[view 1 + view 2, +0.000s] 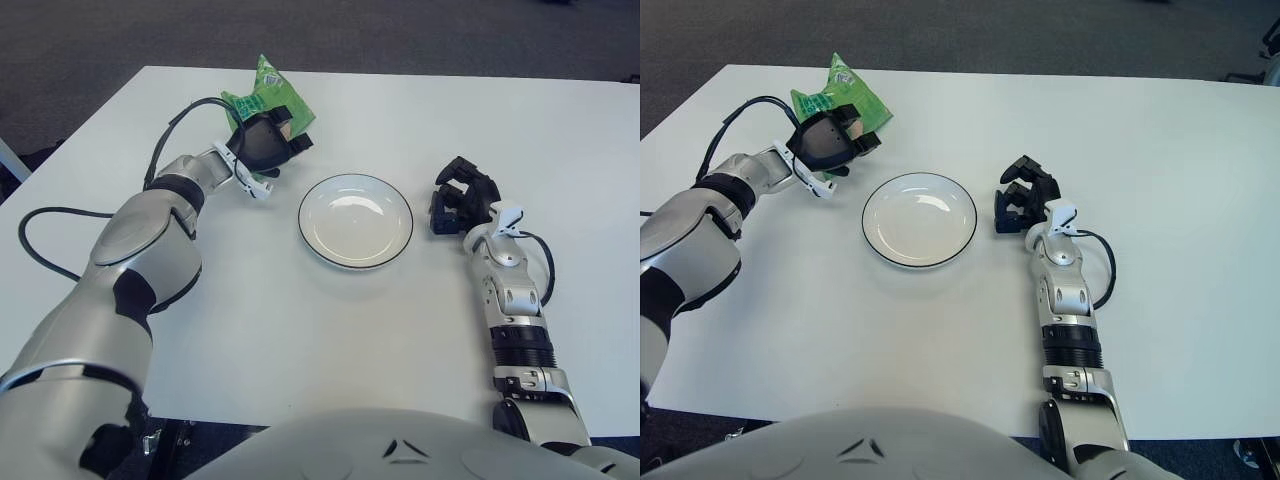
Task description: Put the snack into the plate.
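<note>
A green snack bag (267, 95) sits at the far left part of the white table, crumpled and partly upright. My left hand (266, 142) is directly in front of it, black fingers curled against the bag's lower edge; the bag's lower part is hidden behind the hand. A white plate (355, 220) with a dark rim lies empty in the middle of the table, to the right of that hand. My right hand (458, 200) shows just right of the plate, its fingers curled with nothing in them.
A black cable (185, 118) loops from the left wrist over the forearm, and another black cable (40, 250) loops out over the table left of the left arm. The table's far edge (400, 72) runs close behind the snack bag.
</note>
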